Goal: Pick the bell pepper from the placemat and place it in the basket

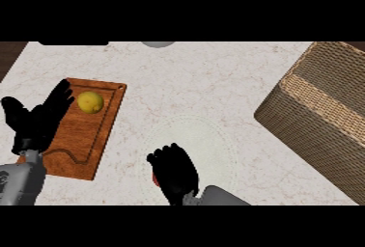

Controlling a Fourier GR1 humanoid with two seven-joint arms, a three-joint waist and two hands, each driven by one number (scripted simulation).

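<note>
Fingers of the right black hand [173, 171] curl down over the pale round placemat [206, 140], a sliver of red bell pepper [155, 179] showing at its left edge. Large woven wicker basket [324, 116] stands well apart, right. Left black hand [39, 120] rests open, fingers straight, beside the brown wooden cutting board [89, 132] bearing a round yellow lemon [91, 102].

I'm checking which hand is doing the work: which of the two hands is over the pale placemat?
The right hand, fingers curled down over the round placemat. The left hand rests open at the wooden board's left edge.
</note>
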